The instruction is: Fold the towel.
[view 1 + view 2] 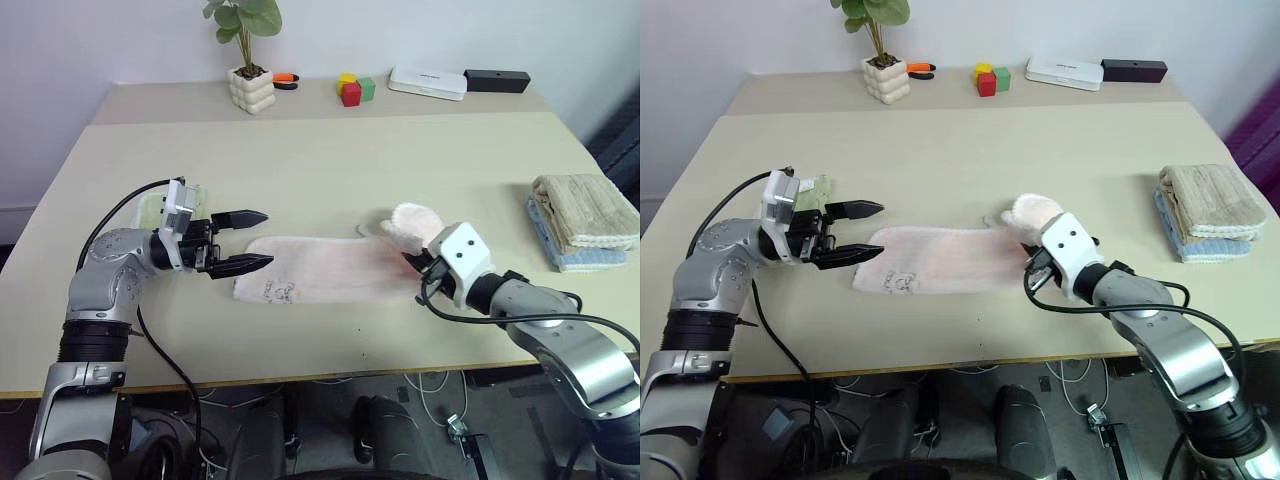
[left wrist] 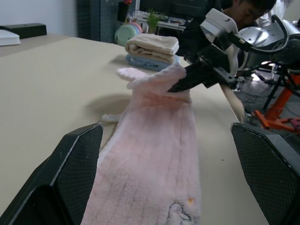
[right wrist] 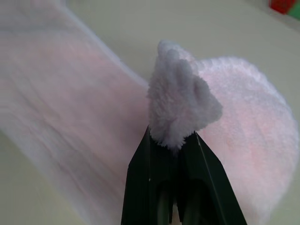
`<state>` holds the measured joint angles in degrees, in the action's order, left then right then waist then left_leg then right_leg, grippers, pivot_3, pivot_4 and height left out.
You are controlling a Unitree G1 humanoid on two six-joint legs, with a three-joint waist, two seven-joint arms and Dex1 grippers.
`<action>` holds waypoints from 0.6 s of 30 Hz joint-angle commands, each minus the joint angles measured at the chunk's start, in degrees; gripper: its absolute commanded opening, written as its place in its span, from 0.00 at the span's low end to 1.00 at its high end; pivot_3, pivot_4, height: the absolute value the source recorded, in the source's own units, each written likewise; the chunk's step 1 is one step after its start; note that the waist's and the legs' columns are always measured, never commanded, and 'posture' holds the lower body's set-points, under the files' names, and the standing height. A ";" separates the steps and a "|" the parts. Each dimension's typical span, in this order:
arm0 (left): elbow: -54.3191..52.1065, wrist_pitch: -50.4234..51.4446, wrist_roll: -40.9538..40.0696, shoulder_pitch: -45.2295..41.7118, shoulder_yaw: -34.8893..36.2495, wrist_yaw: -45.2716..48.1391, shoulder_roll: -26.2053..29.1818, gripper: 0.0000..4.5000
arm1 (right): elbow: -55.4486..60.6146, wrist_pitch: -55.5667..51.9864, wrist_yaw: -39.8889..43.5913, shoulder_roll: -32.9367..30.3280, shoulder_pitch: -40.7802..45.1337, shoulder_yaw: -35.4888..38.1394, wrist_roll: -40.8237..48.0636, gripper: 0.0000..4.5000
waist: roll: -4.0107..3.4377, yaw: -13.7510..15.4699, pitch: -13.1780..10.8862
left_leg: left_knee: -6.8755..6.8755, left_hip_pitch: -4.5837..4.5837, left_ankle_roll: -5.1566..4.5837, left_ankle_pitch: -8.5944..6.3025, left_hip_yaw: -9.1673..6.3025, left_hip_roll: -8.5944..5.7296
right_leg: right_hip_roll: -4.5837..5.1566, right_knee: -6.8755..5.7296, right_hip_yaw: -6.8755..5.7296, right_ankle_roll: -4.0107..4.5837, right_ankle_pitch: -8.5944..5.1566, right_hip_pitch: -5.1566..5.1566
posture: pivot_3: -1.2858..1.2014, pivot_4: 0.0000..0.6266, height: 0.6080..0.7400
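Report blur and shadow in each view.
Right wrist view: towel smeared at the picture's edge, the tuft between the right gripper fingers sharper. Left wrist view: near fingers soft, shadow beside the lifted end. Head views: soft, even light.

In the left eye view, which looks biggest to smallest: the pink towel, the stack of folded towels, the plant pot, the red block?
1. Pink towel
2. Stack of folded towels
3. Plant pot
4. Red block

The pot and block stand farther back, so they may look smaller than they are.

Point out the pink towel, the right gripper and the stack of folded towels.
pink towel (image 1: pixel 320 272), left eye view, on its flat middle stretch.
right gripper (image 3: pixel 174 140), right wrist view, at the fingertips pinching the towel's end.
stack of folded towels (image 1: pixel 585 210), left eye view, on the beige top towel.
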<state>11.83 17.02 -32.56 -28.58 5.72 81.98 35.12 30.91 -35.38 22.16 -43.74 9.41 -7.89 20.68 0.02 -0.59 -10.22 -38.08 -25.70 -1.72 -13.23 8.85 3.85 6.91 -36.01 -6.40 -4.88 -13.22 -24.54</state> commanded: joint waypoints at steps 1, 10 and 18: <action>-3.31 0.67 -1.61 1.04 1.91 -0.47 1.41 1.00 | 1.57 0.04 2.80 0.81 0.69 -2.56 -1.92 0.02 | 0.01 -0.04 0.00 | 0.00 -0.01 0.00 0.00 0.00 0.01 | 0.00 0.01 0.00 0.00 0.00 -0.01 | 0.52 0.24 1.00; -5.01 1.31 -1.86 2.45 2.11 -1.31 2.06 1.00 | -0.65 0.59 6.46 2.20 1.93 -6.45 -7.61 0.02 | 0.01 -0.06 0.00 | -0.01 -0.01 0.00 0.00 0.00 0.00 | 0.00 0.00 -0.01 0.00 0.00 -0.01 | 0.52 0.24 1.00; -4.99 1.35 -1.87 2.49 1.91 -1.21 2.35 1.00 | -1.12 1.20 9.47 3.70 1.70 -6.84 -9.81 0.52 | 0.01 -0.03 0.00 | -0.01 -0.01 0.00 0.00 0.01 0.00 | 0.01 0.00 -0.01 0.00 0.00 -0.02 | 0.52 0.24 1.00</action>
<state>8.41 18.49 -33.26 -25.95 6.17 80.84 36.79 29.02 -35.17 31.01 -40.39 10.68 -15.37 11.37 0.03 -0.62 -10.22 -38.09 -25.71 -1.71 -13.24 8.86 3.85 6.91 -36.02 -6.41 -4.87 -13.22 -24.56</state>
